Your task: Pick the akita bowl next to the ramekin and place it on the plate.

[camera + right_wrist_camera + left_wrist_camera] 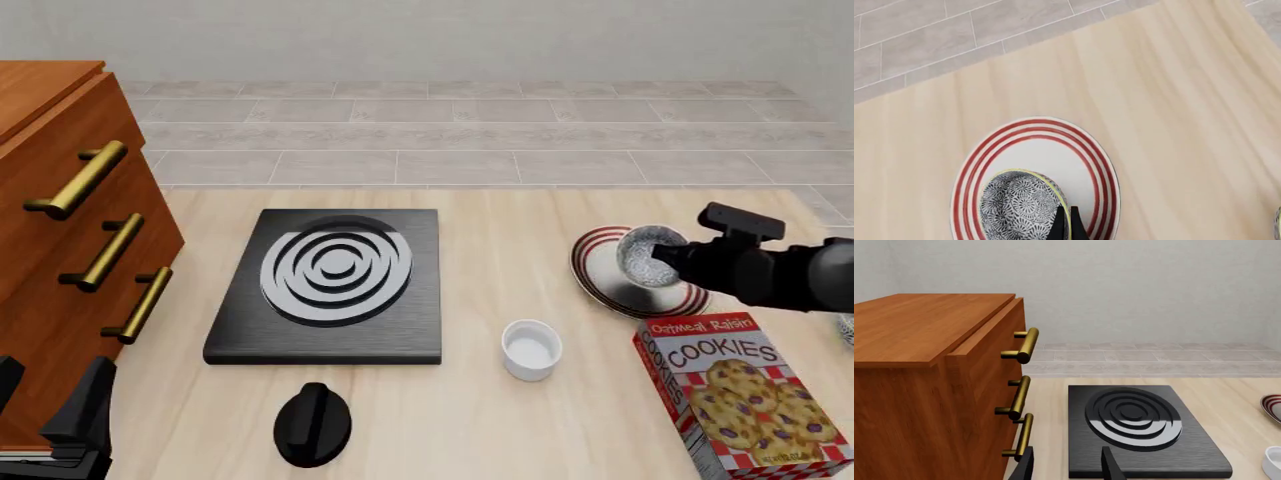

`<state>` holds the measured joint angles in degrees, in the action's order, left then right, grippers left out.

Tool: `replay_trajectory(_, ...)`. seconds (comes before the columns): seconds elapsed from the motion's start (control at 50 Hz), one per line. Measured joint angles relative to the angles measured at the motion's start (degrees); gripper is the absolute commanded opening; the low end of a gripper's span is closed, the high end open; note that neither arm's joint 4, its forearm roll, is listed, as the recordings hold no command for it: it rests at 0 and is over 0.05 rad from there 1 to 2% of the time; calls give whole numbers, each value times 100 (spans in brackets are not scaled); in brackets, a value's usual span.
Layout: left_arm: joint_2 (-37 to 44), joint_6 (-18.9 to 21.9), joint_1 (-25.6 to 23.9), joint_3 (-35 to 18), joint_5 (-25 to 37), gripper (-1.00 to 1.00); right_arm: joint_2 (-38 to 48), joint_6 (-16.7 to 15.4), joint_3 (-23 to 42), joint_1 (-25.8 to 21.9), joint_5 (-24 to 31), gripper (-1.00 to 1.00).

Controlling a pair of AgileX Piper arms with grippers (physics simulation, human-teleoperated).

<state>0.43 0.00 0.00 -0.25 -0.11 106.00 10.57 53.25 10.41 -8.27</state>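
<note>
Your right pincer [1067,223] clamped on the akita bowl [650,256] rim, bowl over the plate [601,285], contact hard to make out, ramekin [531,349] sits apart on the surface [534,430], left pincer [1067,465] spread wide, holding nothing, tips in view.

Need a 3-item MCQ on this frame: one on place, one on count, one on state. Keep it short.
1. Where is the akita bowl?
A. on the stove burner
B. over the plate
C. beside the cookie box

2. How many brass handles does the wooden cabinet show in the front view?
A. two
B. three
C. five

3. What is the right gripper doing?
A. pinching the bowl's rim
B. hanging open above the ramekin
C. resting on the black knob

Answers:
1 B, the speckled bowl sits within the red rings in the right wrist view.
2 B, three handles stacked on its front.
3 A, the fingers close on the bowl's rim.
</note>
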Motion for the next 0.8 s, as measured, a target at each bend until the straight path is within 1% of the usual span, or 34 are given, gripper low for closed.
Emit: replay_trajectory(0.8, 0, 0, 0, 0, 0, 100, 288, -183, 121, 23, -121, -100)
